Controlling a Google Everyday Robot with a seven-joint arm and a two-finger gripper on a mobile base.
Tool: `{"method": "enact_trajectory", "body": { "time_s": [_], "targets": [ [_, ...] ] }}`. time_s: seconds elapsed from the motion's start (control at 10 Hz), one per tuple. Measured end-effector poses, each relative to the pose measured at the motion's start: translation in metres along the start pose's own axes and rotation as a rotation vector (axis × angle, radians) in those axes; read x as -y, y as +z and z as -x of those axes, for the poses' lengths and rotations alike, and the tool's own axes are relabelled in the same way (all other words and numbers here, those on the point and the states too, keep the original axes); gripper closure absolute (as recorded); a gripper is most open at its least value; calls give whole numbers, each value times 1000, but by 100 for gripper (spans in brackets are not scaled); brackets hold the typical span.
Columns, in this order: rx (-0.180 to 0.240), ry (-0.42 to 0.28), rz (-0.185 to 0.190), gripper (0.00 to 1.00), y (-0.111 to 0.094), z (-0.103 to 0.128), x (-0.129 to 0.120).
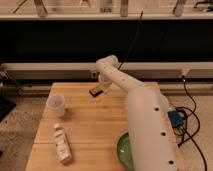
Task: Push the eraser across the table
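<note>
The eraser (94,92), a small dark block with a brownish-orange top, lies on the light wooden table (95,125) near its far edge. My white arm reaches from the lower right over the table and bends down at the far side. The gripper (102,88) is low over the table, right beside the eraser on its right side and close to or touching it.
A translucent plastic cup (56,105) stands at the table's left. A small bottle (61,143) lies near the front left. A green bowl (124,150) sits at the front, partly hidden by my arm. Cables and a blue object lie on the floor to the right.
</note>
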Motion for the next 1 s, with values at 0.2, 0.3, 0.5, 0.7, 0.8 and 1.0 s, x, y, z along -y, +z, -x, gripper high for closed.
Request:
{"method": "enact_trajectory", "body": {
  "time_s": [0.2, 0.3, 0.5, 0.7, 0.8, 1.0],
  "targets": [
    [0, -1, -1, 96, 0, 0, 0],
    [0, -1, 0, 96, 0, 0, 0],
    [4, -13, 4, 96, 0, 2, 3],
    [7, -23, -1, 96, 1, 4, 7],
    [7, -23, -2, 96, 1, 5, 7],
    [7, -23, -3, 96, 1, 5, 8]
  ]
}}
